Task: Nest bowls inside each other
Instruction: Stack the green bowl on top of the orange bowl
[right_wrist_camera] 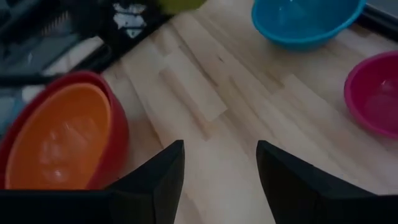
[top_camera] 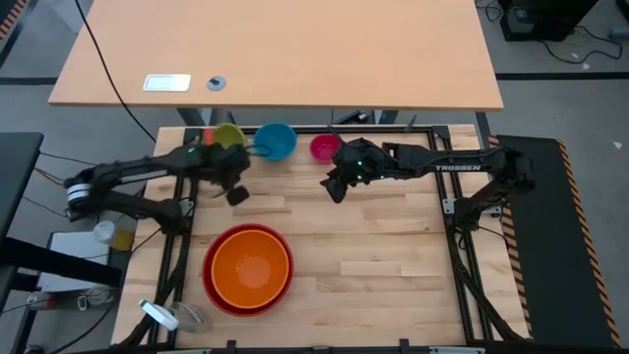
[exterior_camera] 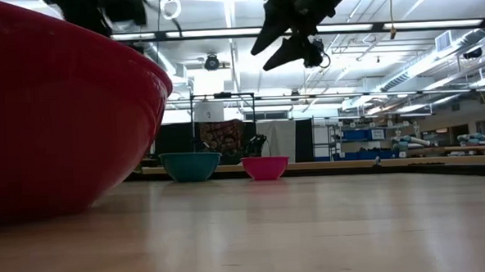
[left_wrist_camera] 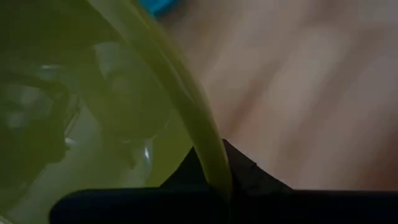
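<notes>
The orange bowl (top_camera: 251, 265) sits nested in the red bowl (top_camera: 217, 298) near the table's front left. At the far edge the blue bowl (top_camera: 275, 141) and the magenta bowl (top_camera: 325, 147) stand on their bases. My left gripper (top_camera: 234, 177) is shut on the yellow-green bowl (top_camera: 230, 136) at the far left. My right gripper (top_camera: 334, 187) hangs open above the table's middle, near the magenta bowl, with nothing between its fingers (right_wrist_camera: 221, 168). My left gripper has the yellow-green bowl's rim (left_wrist_camera: 208, 149) pinched between its two fingers (left_wrist_camera: 242, 171), one finger inside the bowl and one outside. The fingers slant steeply down onto the rim. Whether the bowl is clear of the table cannot be told.
Black frame rails (top_camera: 454, 211) run along the table's sides. A roll of tape (top_camera: 157, 315) lies off the near left corner. A tan desk (top_camera: 275, 49) stands beyond the far edge. Bare wood lies at the table's right half (top_camera: 383, 265).
</notes>
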Tool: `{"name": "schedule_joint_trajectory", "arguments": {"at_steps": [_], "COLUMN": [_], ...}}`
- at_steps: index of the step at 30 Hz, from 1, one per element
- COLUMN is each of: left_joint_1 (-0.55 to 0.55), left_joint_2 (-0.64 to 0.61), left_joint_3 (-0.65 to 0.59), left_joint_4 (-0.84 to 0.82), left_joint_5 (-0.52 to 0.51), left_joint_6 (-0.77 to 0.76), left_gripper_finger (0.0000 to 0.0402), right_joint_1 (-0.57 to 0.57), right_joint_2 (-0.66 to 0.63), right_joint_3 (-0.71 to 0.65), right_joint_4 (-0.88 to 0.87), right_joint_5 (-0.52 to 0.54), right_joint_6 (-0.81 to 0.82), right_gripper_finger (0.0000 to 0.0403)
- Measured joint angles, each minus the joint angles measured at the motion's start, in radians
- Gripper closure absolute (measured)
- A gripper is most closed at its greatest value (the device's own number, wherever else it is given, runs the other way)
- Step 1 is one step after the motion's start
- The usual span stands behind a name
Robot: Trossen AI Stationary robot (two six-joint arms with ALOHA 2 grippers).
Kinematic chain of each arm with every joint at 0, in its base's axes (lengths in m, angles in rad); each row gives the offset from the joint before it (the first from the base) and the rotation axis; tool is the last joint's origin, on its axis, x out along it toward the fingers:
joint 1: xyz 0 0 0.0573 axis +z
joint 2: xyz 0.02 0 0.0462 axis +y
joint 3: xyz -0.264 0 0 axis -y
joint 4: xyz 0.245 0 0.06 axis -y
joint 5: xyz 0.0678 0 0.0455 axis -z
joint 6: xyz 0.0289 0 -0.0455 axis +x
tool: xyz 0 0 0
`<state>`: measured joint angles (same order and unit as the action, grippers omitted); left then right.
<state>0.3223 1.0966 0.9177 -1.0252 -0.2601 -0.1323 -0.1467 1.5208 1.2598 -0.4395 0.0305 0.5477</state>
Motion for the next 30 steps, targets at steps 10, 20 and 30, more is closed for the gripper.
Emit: {"name": "schedule_joint_trajectory", "arguments": {"at_steps": [10,20,30], "left_joint_1": [-0.442,-0.918,-1.124], "left_joint_2": [-0.019,0.233,0.427], "left_joint_3": [0.301,0.434,0.434], "left_joint_4": [-0.182,-0.248,-0.110], "left_joint_5": [-0.021,-0.032,0.106], "left_joint_6": [-0.200,-0.449,-0.414], "left_gripper_finger": [0.0394,0.0393,0.0390], "right_joint_1": [0.118,0.189,0.245], "right_joint_2": [-0.002,-0.027,-0.029], "right_joint_3": [0.000,0.000,0.000], "right_joint_4": [-0.030,-0.076,-0.110], "right_joint_5": [0.077,0.059,0.069], "right_joint_6": [0.079,0.077,0.079], "right_gripper_finger": [0.0207,0.0209,0.0209]}}
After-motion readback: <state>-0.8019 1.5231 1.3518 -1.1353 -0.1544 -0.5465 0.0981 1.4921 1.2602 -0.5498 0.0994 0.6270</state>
